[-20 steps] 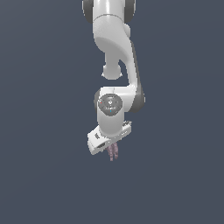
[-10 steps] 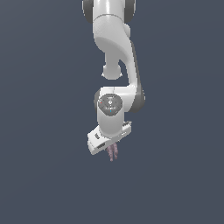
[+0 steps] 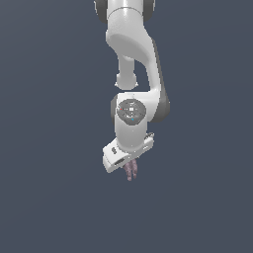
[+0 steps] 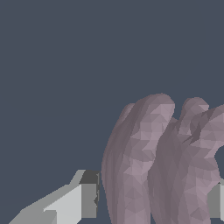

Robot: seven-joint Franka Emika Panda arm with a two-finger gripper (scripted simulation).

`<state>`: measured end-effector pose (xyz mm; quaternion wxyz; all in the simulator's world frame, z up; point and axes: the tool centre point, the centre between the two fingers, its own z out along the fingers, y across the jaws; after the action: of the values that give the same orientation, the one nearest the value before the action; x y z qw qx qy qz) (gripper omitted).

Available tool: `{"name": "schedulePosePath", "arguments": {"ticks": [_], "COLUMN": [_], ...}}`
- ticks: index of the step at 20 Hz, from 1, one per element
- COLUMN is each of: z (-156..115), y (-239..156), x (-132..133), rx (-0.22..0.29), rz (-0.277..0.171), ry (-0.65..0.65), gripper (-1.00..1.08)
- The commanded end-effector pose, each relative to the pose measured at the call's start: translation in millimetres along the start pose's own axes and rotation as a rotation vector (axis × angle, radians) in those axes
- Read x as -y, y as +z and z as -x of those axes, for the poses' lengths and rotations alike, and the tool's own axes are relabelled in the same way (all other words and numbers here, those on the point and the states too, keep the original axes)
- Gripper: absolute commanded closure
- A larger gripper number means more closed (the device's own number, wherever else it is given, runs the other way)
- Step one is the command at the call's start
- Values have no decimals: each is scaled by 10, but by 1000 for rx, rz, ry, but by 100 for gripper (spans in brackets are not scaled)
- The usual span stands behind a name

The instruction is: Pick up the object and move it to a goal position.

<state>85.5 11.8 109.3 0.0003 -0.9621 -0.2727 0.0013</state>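
A: The object (image 3: pixel 130 171), a small mauve-pink bunch of curved lobes, hangs out of the underside of the white gripper (image 3: pixel 129 165) in the exterior view. Only its lower tips show there, below the gripper's body.

B: And from the wrist?

A: From the wrist view the object (image 4: pixel 162 166) fills the space between the two fingers. One grey finger (image 4: pixel 83 197) sits close against one flank of the bunch, and a sliver of the other finger shows at the frame's edge against the opposite flank. The jaws are closed down to the width of the bunch and have hold of it.

B: How much room is there around it?

A: Plenty. In the exterior view the arm (image 3: pixel 133 54) comes down from the top of the frame, and on every side of the gripper there is only a flat dark blue-grey backdrop. No edge, wall or surface line is visible, so I cannot tell how far the object is above any floor.

B: Any boxes or bins?

A: I can only make out the arm, the gripper and the bunch.
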Motion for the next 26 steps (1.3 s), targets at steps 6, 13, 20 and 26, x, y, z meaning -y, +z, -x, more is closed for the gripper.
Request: {"name": "schedulePosePath", "arguments": {"ticks": [6,13,20,26], "z": [-250,-520,-689,-740], "y": [-599,-1217,-1576,-1672], "x": [363,731,934,988], "rx": [-2,-2,-2,-2], "rz": [1,1,1,1], "ry": [-1,-1,-1,-1], "gripper": [108,108,108,108]}}
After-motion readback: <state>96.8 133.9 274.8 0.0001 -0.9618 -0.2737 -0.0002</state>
